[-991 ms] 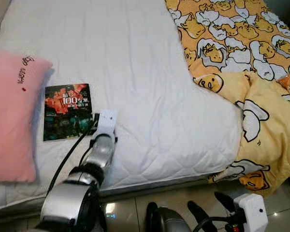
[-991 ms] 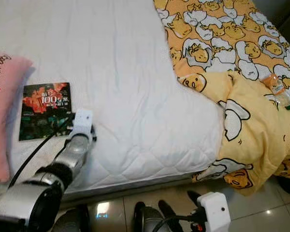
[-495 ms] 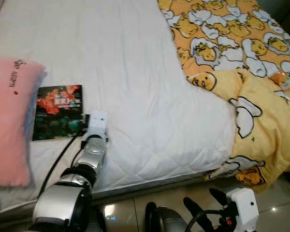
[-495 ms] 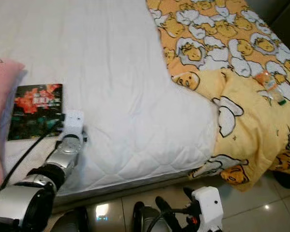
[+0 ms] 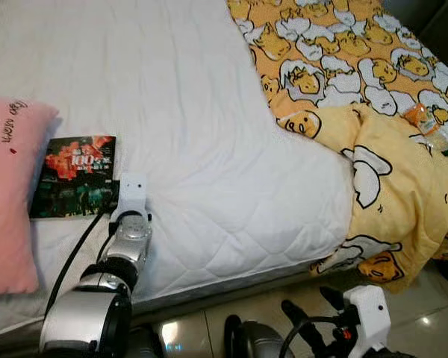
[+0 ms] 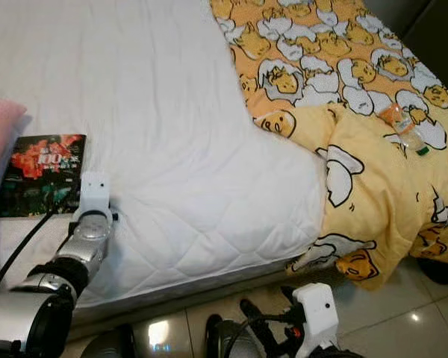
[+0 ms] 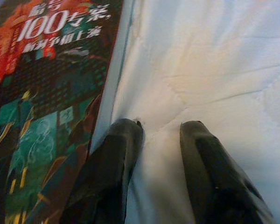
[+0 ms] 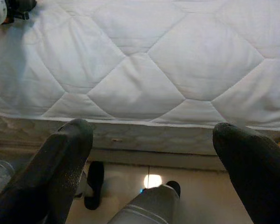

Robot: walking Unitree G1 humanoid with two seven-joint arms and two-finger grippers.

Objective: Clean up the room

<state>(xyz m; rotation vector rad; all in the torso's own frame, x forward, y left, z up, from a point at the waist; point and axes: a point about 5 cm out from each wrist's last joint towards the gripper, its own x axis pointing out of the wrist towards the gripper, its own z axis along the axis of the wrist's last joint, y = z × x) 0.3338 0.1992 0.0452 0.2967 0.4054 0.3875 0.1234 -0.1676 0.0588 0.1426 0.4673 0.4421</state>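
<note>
Left end effector (image 7: pixel 161 128), slightly parted, presses the mattress (image 7: pixel 214 60) beside the book (image 7: pixel 46 93).

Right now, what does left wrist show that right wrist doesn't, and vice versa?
Left wrist: the book on the bed, with the left gripper slightly open at its edge, one finger against it. Right wrist: the mattress side, the floor below, and the right gripper wide open, holding nothing. Both: the white quilted bed cover.
</note>
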